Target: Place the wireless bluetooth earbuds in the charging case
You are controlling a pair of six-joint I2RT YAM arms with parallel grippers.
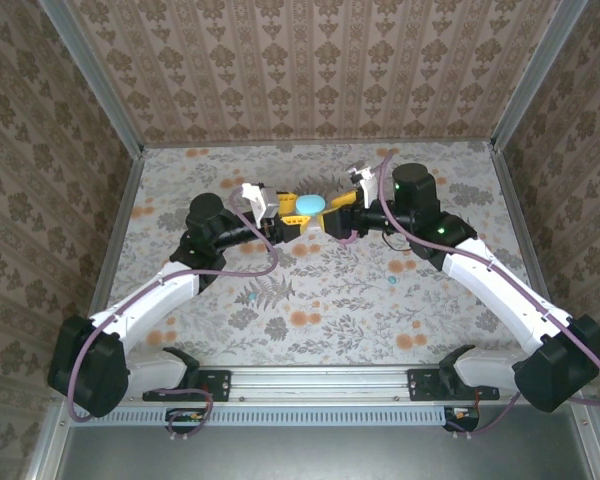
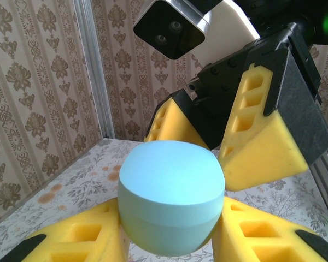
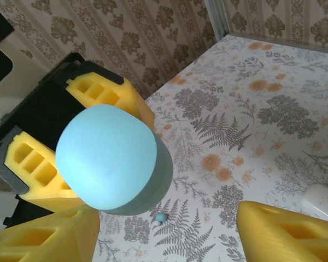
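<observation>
A pale blue, pebble-like charging case [image 1: 312, 205] with its lid down hangs above the table. My left gripper [image 1: 292, 215] is shut on it. In the left wrist view the case [image 2: 172, 196] sits pinched between that gripper's [image 2: 172, 240] yellow fingers [image 2: 76, 240]. My right gripper [image 1: 342, 212] faces it from the right with its jaws wide apart. Its yellow fingers [image 2: 262, 131] stand just behind and above the case without touching. From the right wrist, the case [image 3: 109, 158] is ahead of the open gripper [image 3: 169, 240]. A tiny teal earbud [image 3: 160, 218] lies on the table beneath.
Two teal earbuds [image 1: 251, 297] [image 1: 391, 281] lie on the floral tabletop, nearer the arm bases. A white rounded object [image 3: 322, 202] rests on the table at the right wrist view's right edge. Patterned walls and metal posts [image 2: 93, 71] enclose the table.
</observation>
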